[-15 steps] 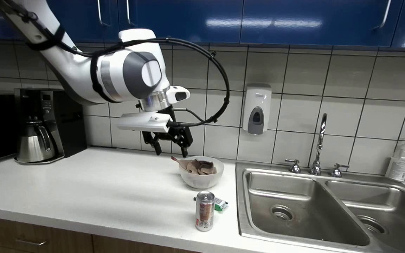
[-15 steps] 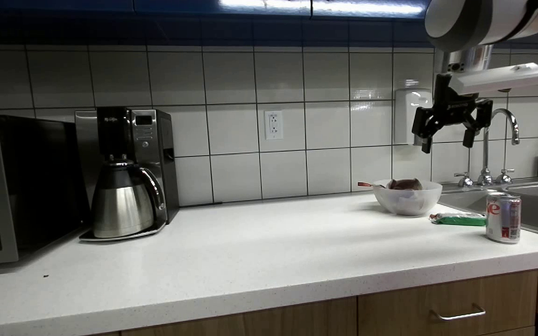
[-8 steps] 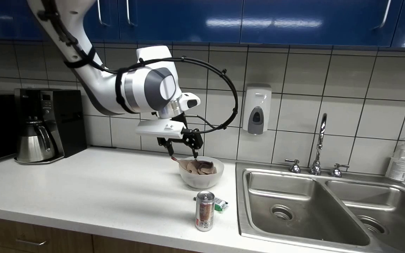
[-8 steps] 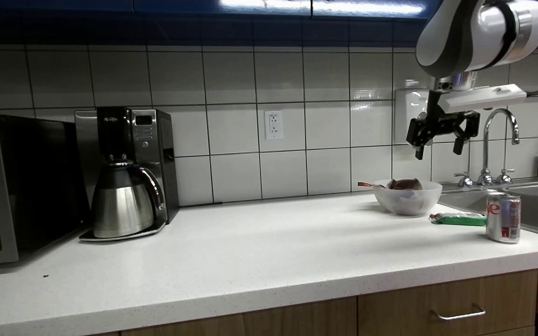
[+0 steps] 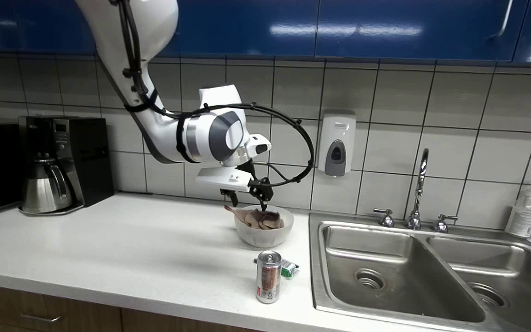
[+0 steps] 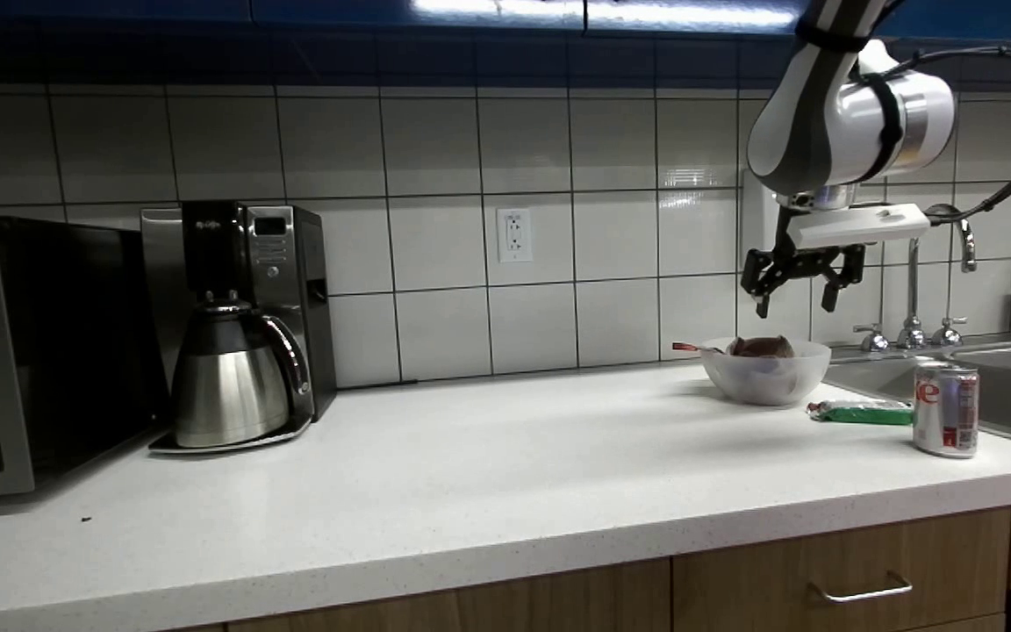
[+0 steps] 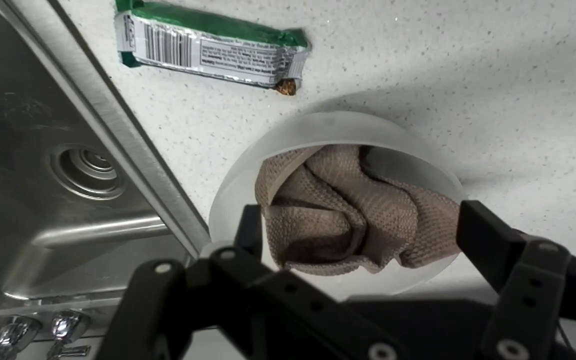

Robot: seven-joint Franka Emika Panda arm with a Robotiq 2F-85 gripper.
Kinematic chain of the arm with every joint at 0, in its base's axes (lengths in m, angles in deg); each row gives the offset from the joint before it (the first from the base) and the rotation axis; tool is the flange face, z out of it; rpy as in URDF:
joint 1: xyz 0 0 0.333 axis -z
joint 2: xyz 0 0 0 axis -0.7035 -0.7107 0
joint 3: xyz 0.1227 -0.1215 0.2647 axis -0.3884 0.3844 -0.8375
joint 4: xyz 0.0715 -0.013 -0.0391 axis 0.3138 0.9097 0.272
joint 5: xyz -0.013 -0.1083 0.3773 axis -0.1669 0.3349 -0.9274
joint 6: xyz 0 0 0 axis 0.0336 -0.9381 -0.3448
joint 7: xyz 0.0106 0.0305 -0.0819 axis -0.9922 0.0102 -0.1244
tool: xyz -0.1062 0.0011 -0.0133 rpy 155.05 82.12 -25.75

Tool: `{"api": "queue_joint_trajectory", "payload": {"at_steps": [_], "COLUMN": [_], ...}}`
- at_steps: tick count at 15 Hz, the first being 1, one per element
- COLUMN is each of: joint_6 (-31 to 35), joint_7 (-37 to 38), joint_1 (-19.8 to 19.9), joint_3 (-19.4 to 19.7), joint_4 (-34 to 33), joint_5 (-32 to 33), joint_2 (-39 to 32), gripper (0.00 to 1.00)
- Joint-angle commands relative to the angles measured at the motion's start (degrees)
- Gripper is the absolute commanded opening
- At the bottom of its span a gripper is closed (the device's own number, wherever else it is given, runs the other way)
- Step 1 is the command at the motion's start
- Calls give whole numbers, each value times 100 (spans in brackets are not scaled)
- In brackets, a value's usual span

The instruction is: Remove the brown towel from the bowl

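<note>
The brown towel lies crumpled in the translucent white bowl. It also shows in both exterior views, with one end hanging over the bowl rim toward the coffee maker side. The bowl stands on the counter beside the sink in both exterior views. My gripper is open and empty, pointing down. In the wrist view its fingers frame the towel on either side. In both exterior views the gripper hangs above the bowl, apart from the towel.
A silver can and a green-and-white wrapped bar stand and lie near the bowl. The double sink with its faucet is beside it. A wall dispenser is behind. A coffee maker stands farther off.
My gripper has moved down and closer over the bowl, shifting right in one exterior view and left in the other. It stays open. The towel, bowl, can and bar have not moved.
</note>
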Motion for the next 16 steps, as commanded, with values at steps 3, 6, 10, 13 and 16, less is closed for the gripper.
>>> {"api": "queue_joint_trajectory", "payload": {"at_steps": [3, 6, 10, 13, 16], "joint_6": [-103, -164, -252, -314, -382], "joint_7": [12, 32, 60, 57, 70], "joint_1": [-96, -119, -147, -141, -152], "joint_3": [0, -9, -6, -27, -21], "joint_4": [-1035, -1492, -2077, -2452, -2762], "joint_5": [-374, -490, -570, -605, -638], "joint_2": [-907, -1332, -1891, -2241, -2521], "gripper": [100, 100, 100, 100, 100]}}
